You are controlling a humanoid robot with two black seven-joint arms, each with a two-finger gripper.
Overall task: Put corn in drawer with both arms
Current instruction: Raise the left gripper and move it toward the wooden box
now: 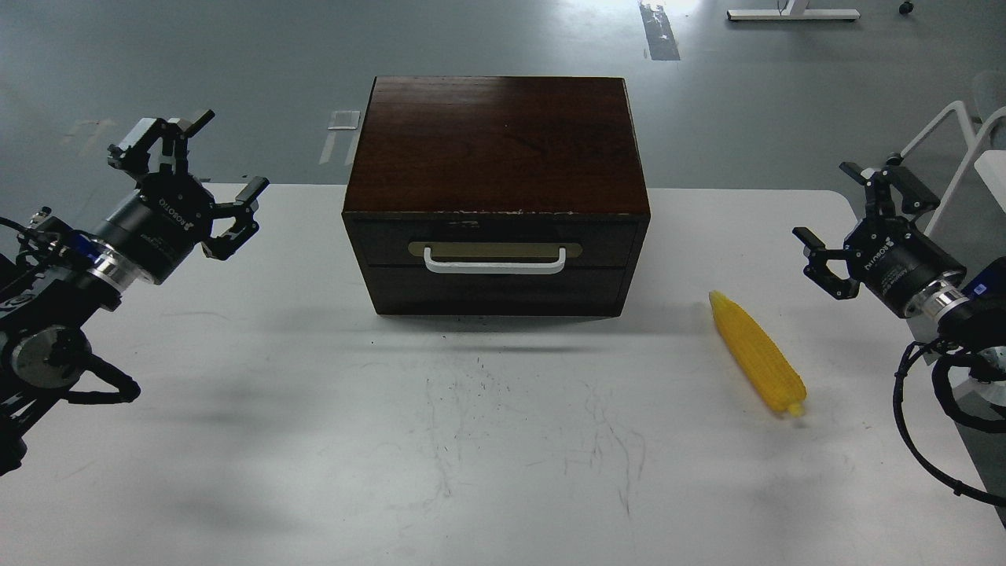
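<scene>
On the scuffed white table (314, 440), corn (756, 354) lies right of the shut drawer (495, 251); both tools gape, empty

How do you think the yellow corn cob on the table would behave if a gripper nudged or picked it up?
The corn has a rounded, tapered body lying flat on the table, so a sideways nudge would probably roll it in a curve. It looks like moulded plastic, likely stiff and light. Its kerneled surface may help grip, though the taper could slip.
</scene>
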